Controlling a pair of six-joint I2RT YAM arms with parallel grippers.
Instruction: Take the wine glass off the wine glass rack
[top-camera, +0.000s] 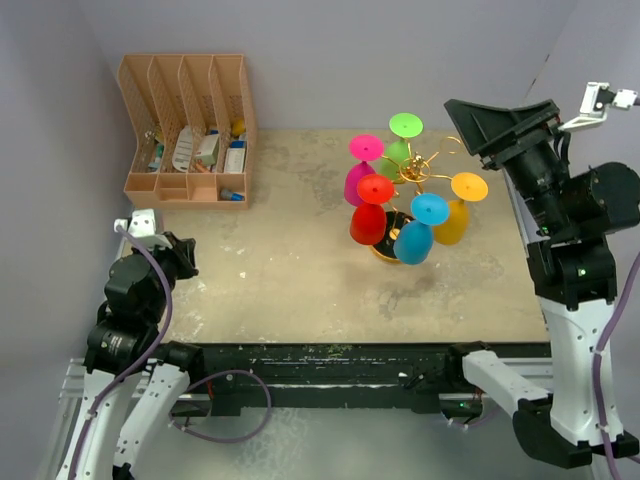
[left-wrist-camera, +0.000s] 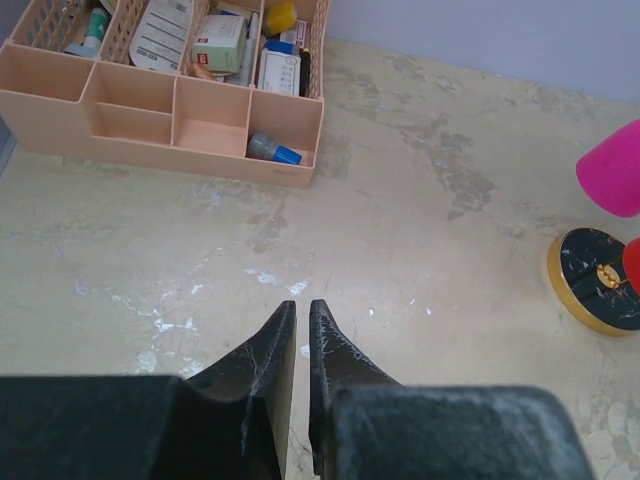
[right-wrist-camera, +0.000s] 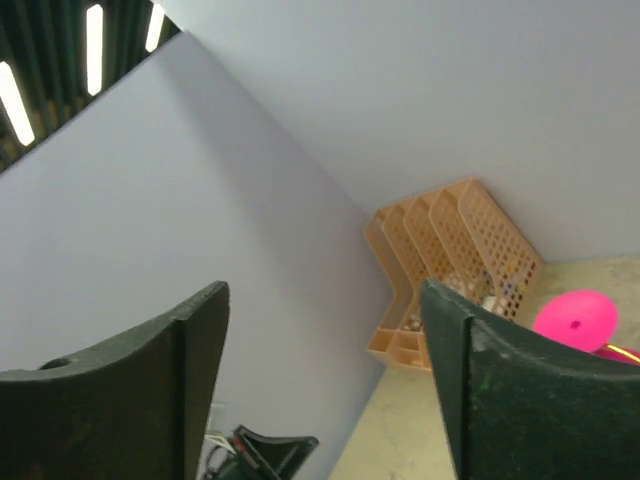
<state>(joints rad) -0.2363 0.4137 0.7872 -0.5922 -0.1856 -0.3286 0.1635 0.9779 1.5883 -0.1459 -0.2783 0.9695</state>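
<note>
The gold wire wine glass rack (top-camera: 418, 170) stands at the table's back right on a round dark base (left-wrist-camera: 597, 277). Several coloured wine glasses hang upside down on it: green (top-camera: 401, 140), pink (top-camera: 361, 172), red (top-camera: 370, 212), blue (top-camera: 417, 230) and orange (top-camera: 458, 210). My right gripper (top-camera: 468, 128) is open and empty, raised high to the right of the rack; its wrist view shows the pink glass's foot (right-wrist-camera: 575, 318) at the lower right. My left gripper (left-wrist-camera: 302, 305) is shut and empty, raised over the table's left side (top-camera: 188, 258), far from the rack.
A peach mesh desk organizer (top-camera: 190, 125) with small items stands at the back left; it also shows in the left wrist view (left-wrist-camera: 180, 110) and in the right wrist view (right-wrist-camera: 450, 270). Grey walls close in the back and both sides.
</note>
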